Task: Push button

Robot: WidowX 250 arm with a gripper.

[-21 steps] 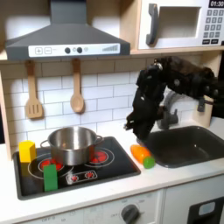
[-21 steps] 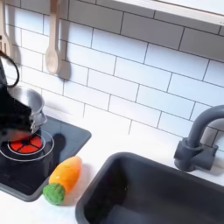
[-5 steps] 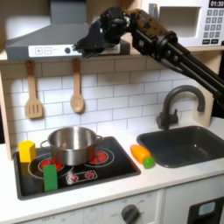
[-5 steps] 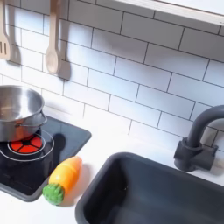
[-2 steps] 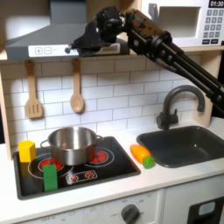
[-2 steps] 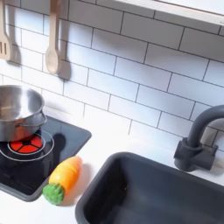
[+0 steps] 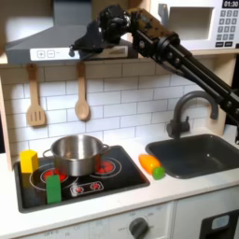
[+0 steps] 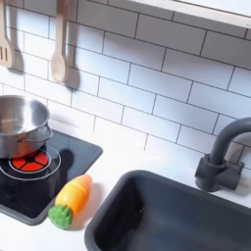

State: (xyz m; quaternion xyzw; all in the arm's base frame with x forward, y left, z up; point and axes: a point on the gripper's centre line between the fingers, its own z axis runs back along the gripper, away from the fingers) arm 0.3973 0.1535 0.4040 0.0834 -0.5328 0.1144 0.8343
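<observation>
A row of small buttons (image 7: 49,53) runs along the pale front strip of the grey range hood (image 7: 37,39) at the top left of the first exterior view. My black gripper (image 7: 79,44) is at the middle of that strip, which it partly hides, its tip at or touching the hood front just right of the left-hand buttons. The arm stretches up and left from the first exterior view's right edge. The dark fingers blend into the dark hood, so their spacing is unclear.
A steel pot (image 7: 77,152) (image 8: 20,120) sits on the black stove (image 7: 112,177). A toy carrot (image 7: 149,165) (image 8: 69,201) lies between the stove and the sink (image 7: 201,154) with its faucet (image 7: 187,107). Yellow (image 7: 29,161) and green (image 7: 53,189) blocks stand on the stove. A spatula (image 7: 35,98) and a spoon (image 7: 82,93) hang under the hood.
The arm has risen from beside the sink up to the hood. Over the last second the gripper has stayed nearly still at the hood front.
</observation>
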